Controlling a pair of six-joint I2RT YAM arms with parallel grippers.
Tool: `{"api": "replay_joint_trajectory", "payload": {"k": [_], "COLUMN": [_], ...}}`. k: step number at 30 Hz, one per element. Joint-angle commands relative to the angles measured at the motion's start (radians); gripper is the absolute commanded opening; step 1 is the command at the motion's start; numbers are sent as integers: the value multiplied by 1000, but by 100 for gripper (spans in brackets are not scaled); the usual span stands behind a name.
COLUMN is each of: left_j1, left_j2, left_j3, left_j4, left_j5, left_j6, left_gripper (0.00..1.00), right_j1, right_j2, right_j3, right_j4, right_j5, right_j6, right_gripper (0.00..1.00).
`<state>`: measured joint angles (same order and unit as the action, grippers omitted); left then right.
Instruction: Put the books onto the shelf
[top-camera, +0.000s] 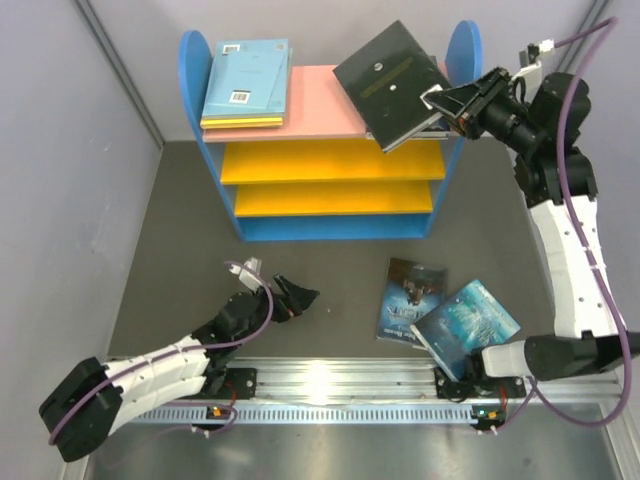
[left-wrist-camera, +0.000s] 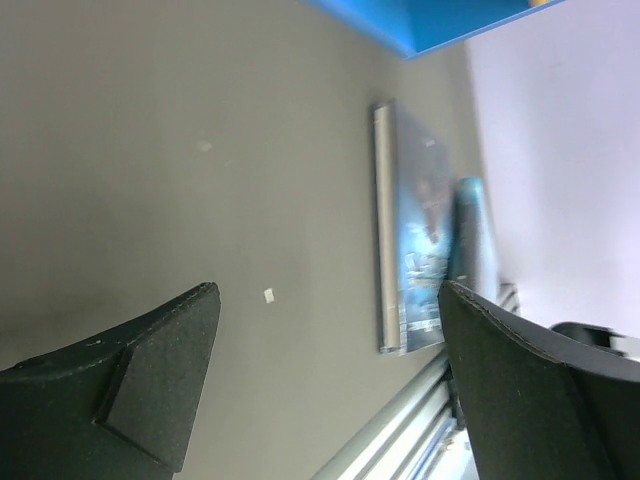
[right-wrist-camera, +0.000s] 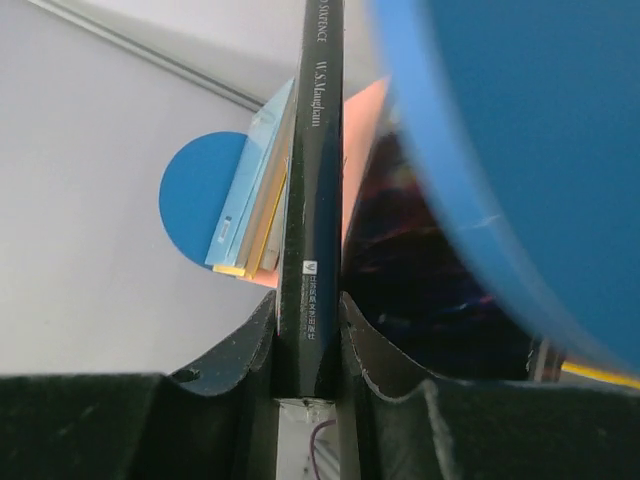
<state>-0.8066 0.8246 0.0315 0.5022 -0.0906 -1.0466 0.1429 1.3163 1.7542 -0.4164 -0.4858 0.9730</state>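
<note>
– What does the right gripper (top-camera: 440, 105) hold?
– Its jaws are clamped on the spine of a thin black paperback book (top-camera: 390, 80). The book is tilted over the one o'clock corner of the small blue-sided bookcase shelf (top-camera: 330, 228).
– And the left gripper (top-camera: 300, 298)?
– Spread wide, holding nothing, low over the dark grey table mat (top-camera: 180, 250) at seven o'clock.
– Other books?
– A light blue stack (top-camera: 247, 80) lies at eleven o'clock on the pink top board (top-camera: 320, 110). A dark purple-blue book (top-camera: 410, 298) and a teal book (top-camera: 468, 322) lie just beside each other at five o'clock.

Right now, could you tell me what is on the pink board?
A stack at its left, light blue book on top, yellow one beneath; the held black book hides its right end.
</note>
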Motion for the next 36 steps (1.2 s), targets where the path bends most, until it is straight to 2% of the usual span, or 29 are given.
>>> {"api": "replay_joint_trajectory", "payload": {"k": [1,8,11,12,17,30,36], "left_j1": [4,3,4,3,4,3,3], "left_j2": [-62,-97,-88,-88,-107,-162,-166], "left_j3": [-122,-134,-131,-131,-133,-139,-136], "left_j4": [64,61,70,68,67,36,27], "left_j5": [-3,-8,2,6,12,19,25], "left_j6": [8,2,0,0,-1,-6,-4], "left_gripper": [95,96,96,96,96,96,96], "right_j1": [-22,-22,-22,-22,-9,86,118], "right_j2": [-17,-80,-126,-175,-216,-158,-103], "right_j3": [36,-51,-108,-174,-237,-242,-210], "right_j4": [338,346,315,297,289,284,298], "right_j5": [-200,-39,84,199,355,523,532], "right_j6": [190,213,211,222,243,312,352], "right_gripper": [0,0,0,0,0,0,0]}}
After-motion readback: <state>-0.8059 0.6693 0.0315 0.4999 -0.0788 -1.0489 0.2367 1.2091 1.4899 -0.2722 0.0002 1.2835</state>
